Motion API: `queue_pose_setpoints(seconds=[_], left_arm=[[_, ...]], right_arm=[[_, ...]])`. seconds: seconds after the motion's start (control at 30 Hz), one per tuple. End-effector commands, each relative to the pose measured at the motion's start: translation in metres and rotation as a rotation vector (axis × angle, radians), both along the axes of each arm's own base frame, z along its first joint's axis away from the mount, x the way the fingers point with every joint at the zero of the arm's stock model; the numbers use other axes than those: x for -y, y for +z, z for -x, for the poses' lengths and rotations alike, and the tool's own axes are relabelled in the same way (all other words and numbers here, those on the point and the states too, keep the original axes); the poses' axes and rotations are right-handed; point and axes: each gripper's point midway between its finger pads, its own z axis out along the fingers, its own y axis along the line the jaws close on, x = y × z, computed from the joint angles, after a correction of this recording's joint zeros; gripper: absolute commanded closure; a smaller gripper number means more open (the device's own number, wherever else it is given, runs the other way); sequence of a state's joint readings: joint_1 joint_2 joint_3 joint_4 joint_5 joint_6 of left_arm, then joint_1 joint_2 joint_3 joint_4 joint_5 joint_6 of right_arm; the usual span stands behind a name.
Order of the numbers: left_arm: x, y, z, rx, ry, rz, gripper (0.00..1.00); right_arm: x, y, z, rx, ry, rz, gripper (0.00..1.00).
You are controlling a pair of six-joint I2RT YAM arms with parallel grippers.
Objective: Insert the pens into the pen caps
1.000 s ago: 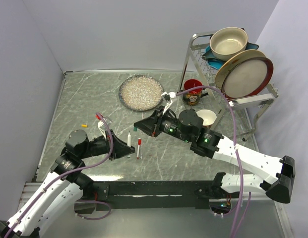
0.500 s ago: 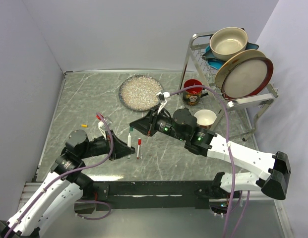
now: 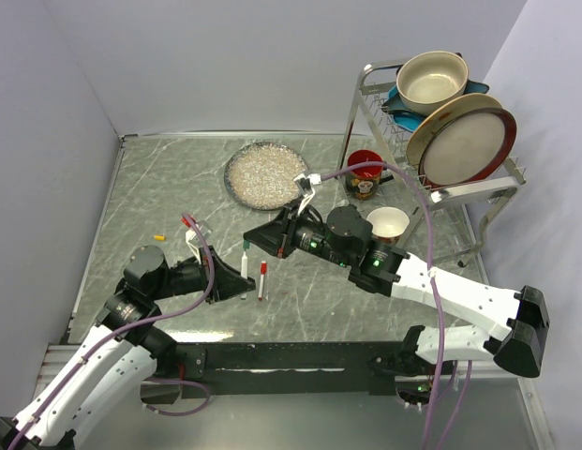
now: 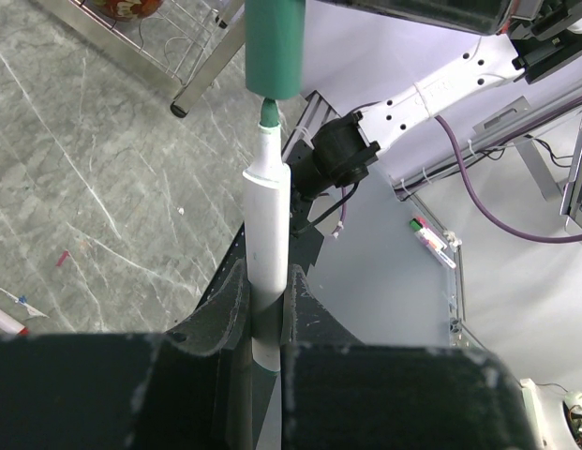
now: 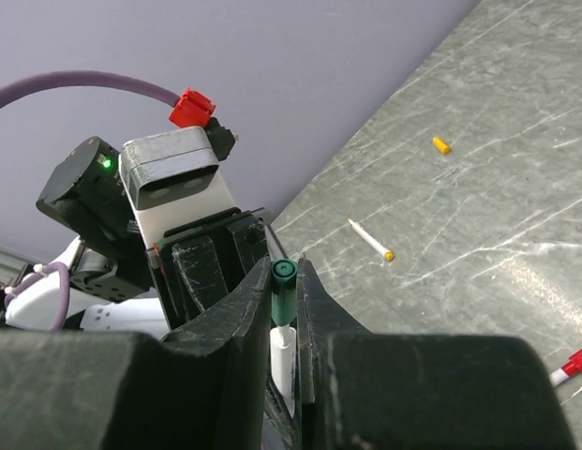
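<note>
Two grippers, overhead: left gripper [image 3: 244,281] and right gripper [image 3: 253,240] meet nose to nose; red-capped pen [image 3: 262,278] lies just beside
Left wrist: jaws clamp upright white pen [image 4: 268,225]; its green tip sits at mouth of green cap [image 4: 273,47]
Right wrist: jaws pinch green cap; orange-yellow cap [image 5: 441,145] lies well apart

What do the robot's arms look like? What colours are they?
The left arm and right arm have smooth white shells with chunky round black joints. A purple cable loops along each one, and the left arm's ends in a red plug. The left gripper and right gripper are black, each with two wedge-shaped fingers. Small green lights glow on the right arm.
</note>
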State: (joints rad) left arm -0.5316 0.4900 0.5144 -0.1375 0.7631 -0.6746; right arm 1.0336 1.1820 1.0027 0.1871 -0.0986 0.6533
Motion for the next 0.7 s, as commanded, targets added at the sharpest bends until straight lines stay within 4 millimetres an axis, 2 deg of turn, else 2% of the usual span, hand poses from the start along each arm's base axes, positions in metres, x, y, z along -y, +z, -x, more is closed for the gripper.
queue_pose_setpoints(seconds=[0.0, 0.17, 0.3, 0.47, 0.63, 0.67], left_arm=[[0.001, 0.011, 0.002, 0.046, -0.017, 0.031, 0.99], [0.0, 0.013, 0.001, 0.056, -0.003, 0.035, 0.99], [-0.001, 0.017, 0.005, 0.082, -0.011, 0.048, 0.99], [-0.003, 0.022, 0.008, 0.106, -0.015, 0.066, 0.99], [-0.004, 0.023, 0.006, 0.116, 0.003, 0.068, 0.99], [-0.005, 0.024, 0.006, 0.128, 0.009, 0.07, 0.99]], right_arm=[[-0.002, 0.026, 0.008, 0.042, 0.027, -0.074, 1.0], [-0.006, 0.017, 0.016, 0.037, 0.053, -0.058, 1.0], [-0.002, -0.001, 0.022, 0.038, 0.043, -0.012, 1.0], [-0.002, -0.011, 0.027, 0.045, 0.061, 0.007, 1.0], [-0.011, -0.011, 0.052, 0.071, 0.18, -0.032, 1.0], [-0.012, -0.017, 0.056, 0.066, 0.2, -0.031, 1.0]])
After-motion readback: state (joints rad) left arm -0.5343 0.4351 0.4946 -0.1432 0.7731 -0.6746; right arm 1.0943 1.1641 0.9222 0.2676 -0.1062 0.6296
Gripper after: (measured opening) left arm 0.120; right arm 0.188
